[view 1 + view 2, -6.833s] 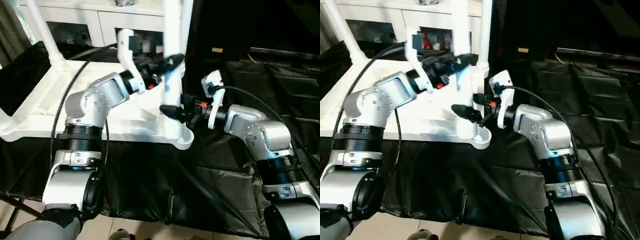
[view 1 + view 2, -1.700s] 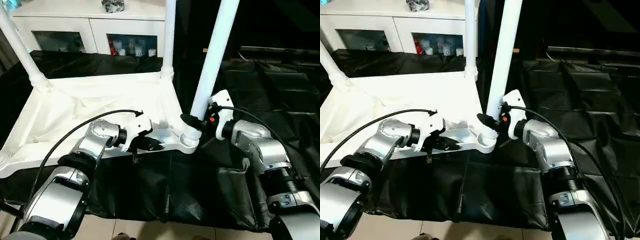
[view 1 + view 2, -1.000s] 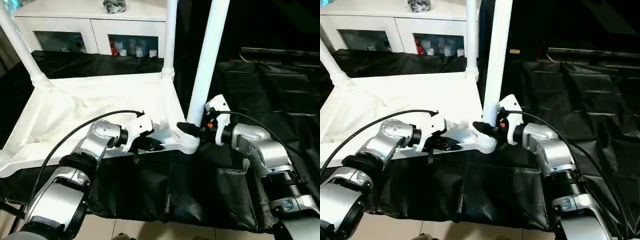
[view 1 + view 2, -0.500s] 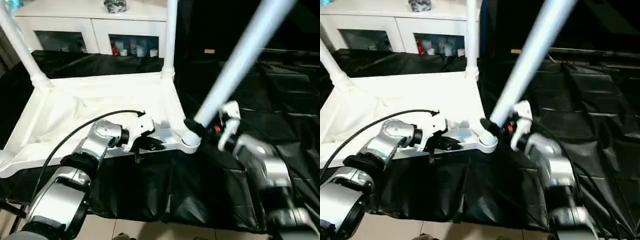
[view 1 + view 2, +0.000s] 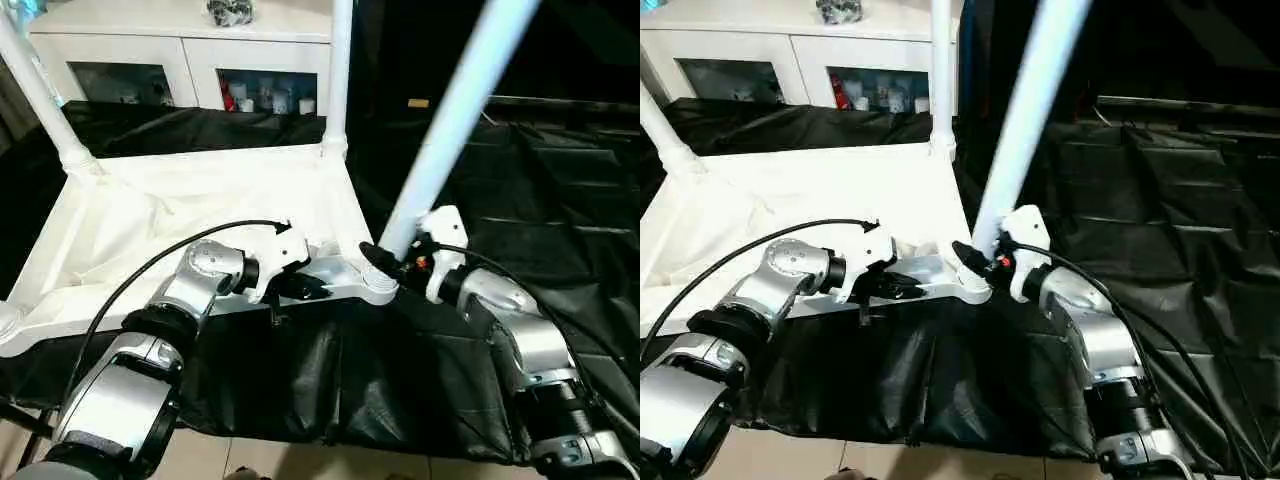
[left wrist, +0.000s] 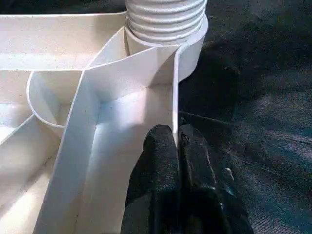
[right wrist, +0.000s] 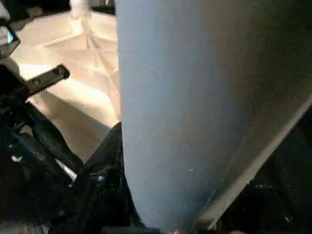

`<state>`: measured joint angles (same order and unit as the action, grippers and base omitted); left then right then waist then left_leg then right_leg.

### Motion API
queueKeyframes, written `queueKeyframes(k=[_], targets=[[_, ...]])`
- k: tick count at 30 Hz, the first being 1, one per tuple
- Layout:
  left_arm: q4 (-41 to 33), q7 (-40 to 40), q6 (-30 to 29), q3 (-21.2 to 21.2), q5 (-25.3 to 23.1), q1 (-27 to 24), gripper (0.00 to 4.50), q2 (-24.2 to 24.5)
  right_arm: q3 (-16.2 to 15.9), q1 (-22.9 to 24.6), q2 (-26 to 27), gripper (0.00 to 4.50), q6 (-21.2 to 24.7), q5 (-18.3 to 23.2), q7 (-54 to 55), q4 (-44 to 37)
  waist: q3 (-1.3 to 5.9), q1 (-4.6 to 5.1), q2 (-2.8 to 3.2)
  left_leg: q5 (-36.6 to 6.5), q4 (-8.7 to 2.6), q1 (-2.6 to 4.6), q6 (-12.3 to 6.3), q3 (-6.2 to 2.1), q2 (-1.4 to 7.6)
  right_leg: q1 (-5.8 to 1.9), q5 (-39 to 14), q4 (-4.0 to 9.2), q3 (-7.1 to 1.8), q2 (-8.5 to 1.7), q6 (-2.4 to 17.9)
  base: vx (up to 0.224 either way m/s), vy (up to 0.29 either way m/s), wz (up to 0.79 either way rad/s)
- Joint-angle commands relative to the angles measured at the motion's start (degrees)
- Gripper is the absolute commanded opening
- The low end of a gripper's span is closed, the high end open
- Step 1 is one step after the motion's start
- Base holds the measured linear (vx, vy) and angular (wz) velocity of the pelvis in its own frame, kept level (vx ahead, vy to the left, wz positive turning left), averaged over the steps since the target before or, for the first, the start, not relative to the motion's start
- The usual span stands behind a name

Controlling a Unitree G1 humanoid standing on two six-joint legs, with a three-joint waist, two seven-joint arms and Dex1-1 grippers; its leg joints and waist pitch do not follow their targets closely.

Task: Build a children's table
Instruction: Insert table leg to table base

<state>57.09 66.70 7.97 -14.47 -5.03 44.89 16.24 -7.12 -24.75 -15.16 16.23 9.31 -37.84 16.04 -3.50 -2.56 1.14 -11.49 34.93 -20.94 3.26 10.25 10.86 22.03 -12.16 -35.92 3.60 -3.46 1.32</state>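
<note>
Moved: one second ago the leg (image 5: 455,115) stood almost straight up; it now leans away from the tabletop, over the black cloth.
Left gripper (image 6: 176,138): its two black fingers are pressed together on the thin front wall of the tabletop (image 5: 180,205), pinching it.
Right gripper (image 5: 385,262): its fingers are around the bottom of the leg, pinching it just above the corner socket (image 5: 378,286).
Leg: long, white, tilted; its lower end is held just off the corner, right beside the right gripper and just past the left gripper.
Tabletop: upside down on the desk (image 5: 560,200), ribs up, stretching away behind the left gripper.
Other legs: one (image 5: 338,70) stands up at the far corner, well beyond both grippers; one more (image 5: 40,95) far off past the left gripper.
Cabinet (image 5: 180,50): white, glass doors, behind the tabletop.
Desk: covered in black cloth.
</note>
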Motion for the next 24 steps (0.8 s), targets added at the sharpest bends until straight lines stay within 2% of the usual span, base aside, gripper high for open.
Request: queueKeyframes(k=[1, 4, 8, 10, 11, 12, 16, 20, 22, 24], targets=[[0.4, -1.6, 0.0, 0.7, -0.3, 0.1, 0.0, 0.6, -2.7, 1.4, -0.7, 1.9, 3.4, -1.9, -1.8, 4.0, 3.15, 0.09, -0.72, -12.4, -4.91, 0.64, -0.81, -1.13, 2.64, -2.03, -17.8, 5.93, -3.38, -5.38, 10.8, 0.0, 0.0, 0.0], [0.3, -1.4, 0.0, 0.6, -0.2, 0.1, 0.0, 0.8, -3.3, 1.0, -0.7, 1.89, 3.5, -1.5, -3.6, 5.3, 3.2, 0.2, -0.67, -12.2, -4.94, 0.58, -1.02, -1.16, 2.69, -2.03, -16.9, 5.88, -3.41, -5.42, 11.0, 0.0, 0.0, 0.0], [0.0, -0.1, 0.4, 0.6, 0.1, -0.1, 0.0, 1.3, -4.9, 0.5, -1.7, 1.89, 2.8, -1.0, -8.4, 7.3, 3.36, 0.31, -0.97, -11.9, -4.88, 0.63, -1.23, -1.1, 2.72, -2.13, -15.8, 5.81, -3.38, -5.43, 11.5, 0.0, 0.0, 0.0], [-0.4, 1.6, 0.7, 0.6, 0.6, -0.2, 0.0, 1.4, -5.0, 0.7, -2.1, 1.89, 2.7, 0.1, -10.8, 7.4, 3.5, 0.21, -1.11, -10.8, -4.76, 0.59, -1.79, -1.0, 2.66, -2.3, -13.5, 5.62, -3.4, -5.42, 12.0, 0.0, 0.0, 0.0], [-0.9, 3.9, 0.7, 0.6, 1.2, -0.1, 0.0, 1.7, -5.4, 1.0, -2.7, 1.89, 1.8, 0.7, -13.7, 7.6, 3.58, 0.13, -1.04, -10.3, -4.72, 0.55, -1.95, -1.0, 2.67, -2.4, -12.7, 5.51, -3.4, -5.48, 12.2, 0.0, 0.0, 0.0], [-1.2, 6.0, 1.1, 0.5, 1.6, 0.0, 0.0, 1.9, -6.1, 1.3, -3.4, 1.89, 1.0, 0.8, -16.3, 7.9, 3.77, 0.0, -1.05, -8.7, -4.66, 0.41, -2.65, -0.94, 2.72, -2.64, -9.6, 5.26, -3.31, -5.43, 12.9, 0.0, 0.0, 0.0], [-1.7, 9.3, 1.2, 0.1, 1.9, 0.1, 0.0, 2.5, -6.6, 1.6, -4.2, 1.89, 0.0, 1.2, -19.3, 8.3, 3.95, -0.29, -0.88, -7.2, -4.67, 0.49, -3.38, -0.9, 3.02, -2.69, -4.4, 4.63, -3.09, -5.37, 14.6, 0.0, 0.0, 0.0], [-0.5, 12.1, 1.8, -0.7, 1.0, 1.3, 0.0, 3.8, -8.0, 1.9, -5.4, 1.89, -1.8, 0.8, -23.6, 8.9, 3.96, -0.58, -0.47, -8.1, -4.77, 0.71, -3.21, -0.88, 3.19, -2.67, -3.2, 4.48, -2.99, -5.35, 15.6, 0.0, 0.0, 0.0], [-0.2, 12.5, 1.8, -0.9, 0.7, 1.6, 0.0, 4.1, -8.6, 2.0, -5.6, 1.89, -2.3, 0.5, -24.6, 9.0, 4.01, -0.69, -0.52, -8.6, -4.83, 0.77, -2.93, -0.83, 3.25, -2.75, -2.6, 4.42, -3.01, -5.37, 15.9, 0.0, 0.0, 0.0], [0.8, 13.5, 2.0, -1.1, -0.1, 2.4, 0.0, 5.0, -10.5, 2.5, -6.4, 1.89, -3.9, -0.2, -27.6, 8.3, 4.01, -0.86, -0.4, -9.0, -4.83, 0.85, -2.75, -0.81, 3.25, -2.74, -2.4, 4.46, -3.03, -5.4, 16.1, 0.0, 0.0, 0.0]])
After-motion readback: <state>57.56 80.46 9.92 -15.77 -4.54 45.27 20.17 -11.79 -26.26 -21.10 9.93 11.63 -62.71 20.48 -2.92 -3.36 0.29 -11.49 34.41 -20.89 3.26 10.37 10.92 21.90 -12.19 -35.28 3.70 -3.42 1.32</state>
